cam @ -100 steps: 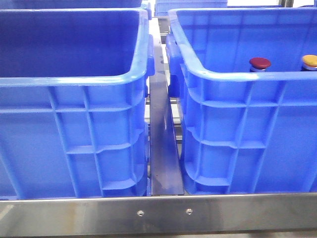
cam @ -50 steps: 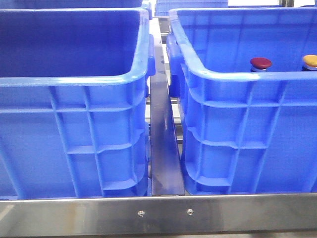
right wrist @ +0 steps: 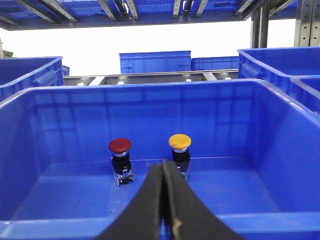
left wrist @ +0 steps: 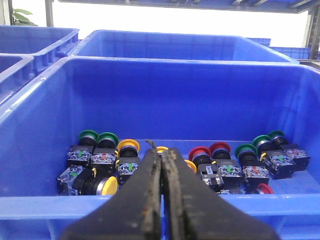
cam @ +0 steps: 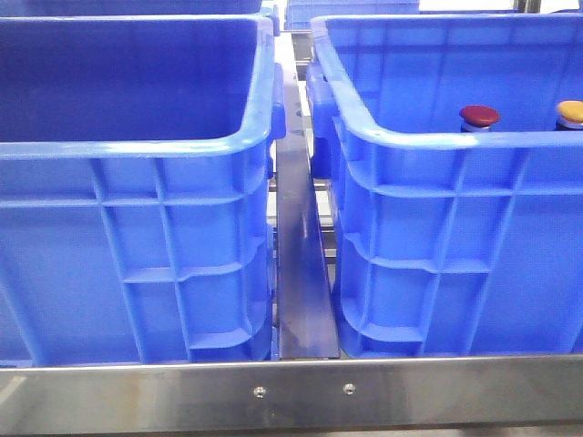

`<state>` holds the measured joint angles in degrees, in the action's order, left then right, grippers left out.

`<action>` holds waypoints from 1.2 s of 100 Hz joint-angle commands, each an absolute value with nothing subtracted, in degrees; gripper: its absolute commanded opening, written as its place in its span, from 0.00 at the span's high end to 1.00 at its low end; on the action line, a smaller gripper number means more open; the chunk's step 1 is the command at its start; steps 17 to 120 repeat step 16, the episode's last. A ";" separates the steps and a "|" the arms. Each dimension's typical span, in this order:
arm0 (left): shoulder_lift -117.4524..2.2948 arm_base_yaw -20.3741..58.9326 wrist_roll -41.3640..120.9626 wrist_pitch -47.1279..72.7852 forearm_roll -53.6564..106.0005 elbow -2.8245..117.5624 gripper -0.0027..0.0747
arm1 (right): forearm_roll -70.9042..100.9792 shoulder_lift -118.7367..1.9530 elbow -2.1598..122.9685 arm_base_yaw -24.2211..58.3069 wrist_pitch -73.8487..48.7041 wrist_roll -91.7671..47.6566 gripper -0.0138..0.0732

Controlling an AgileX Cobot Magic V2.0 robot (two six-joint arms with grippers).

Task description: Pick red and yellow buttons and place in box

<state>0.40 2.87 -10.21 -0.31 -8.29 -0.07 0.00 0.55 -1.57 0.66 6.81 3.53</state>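
— Anything changed out front?
— Hardly: red button (cam: 479, 116) and yellow button (cam: 570, 112) poking above the near rim of the right box (cam: 428, 137) exactly as half a second back.
— And relative to the right gripper (right wrist: 164, 172)?
— Clenched, empty, tips over the near wall; both buttons upright on the floor just beyond, apart.
— Left side?
— Left gripper (left wrist: 161, 159) pressed together too, holding nothing, before a bin (left wrist: 45, 150) of mixed push buttons (left wrist: 215, 160), near wall between.
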 commanded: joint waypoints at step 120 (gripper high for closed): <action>2.10 2.56 -10.14 -4.85 -7.77 -2.60 0.99 | -0.76 2.05 -0.90 0.35 11.22 3.58 0.96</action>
